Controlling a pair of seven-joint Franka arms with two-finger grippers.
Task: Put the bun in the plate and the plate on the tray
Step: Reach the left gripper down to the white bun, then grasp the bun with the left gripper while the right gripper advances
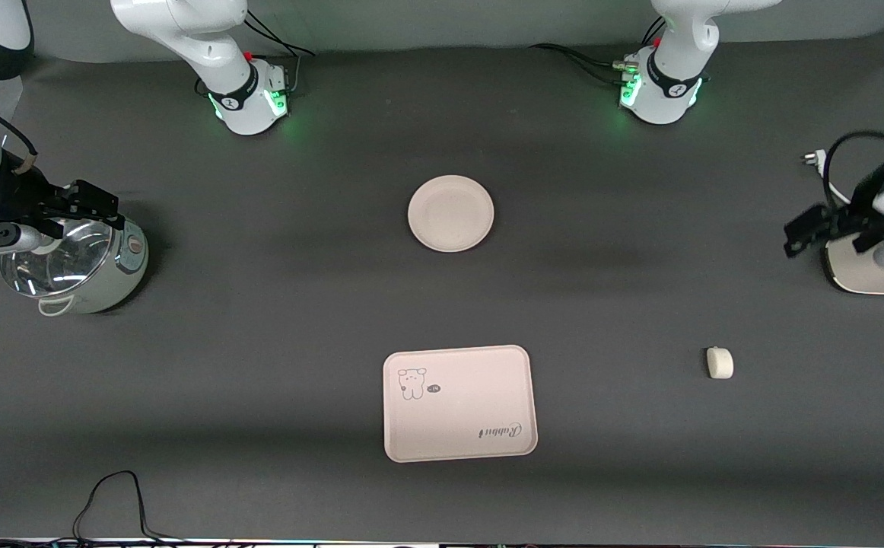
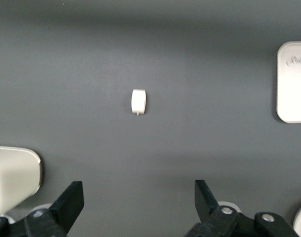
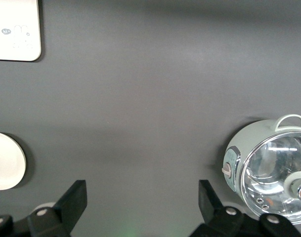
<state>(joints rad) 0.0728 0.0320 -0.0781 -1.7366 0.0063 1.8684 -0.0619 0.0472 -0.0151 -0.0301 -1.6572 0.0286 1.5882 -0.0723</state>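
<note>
Your left gripper (image 1: 796, 236) hangs released, fingers spread, over the left arm's end of the table, and your right gripper (image 1: 100, 204) hangs equally spread above a lidded pot (image 1: 77, 266) at the right arm's end. The bun (image 1: 720, 363) lies on its side alone, nearer the front camera than the left gripper, round ends facing the table's two ends. The plate (image 1: 450, 213) sits mid-table, and the tray (image 1: 459, 403) lies nearer the camera, long sides running end to end.

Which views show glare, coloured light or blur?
Front view: green light glows at both arm bases, soft shadow bands cross the table. Right wrist view: bright reflections in the cooker lid. Left wrist view: the bun looks slightly soft.
</note>
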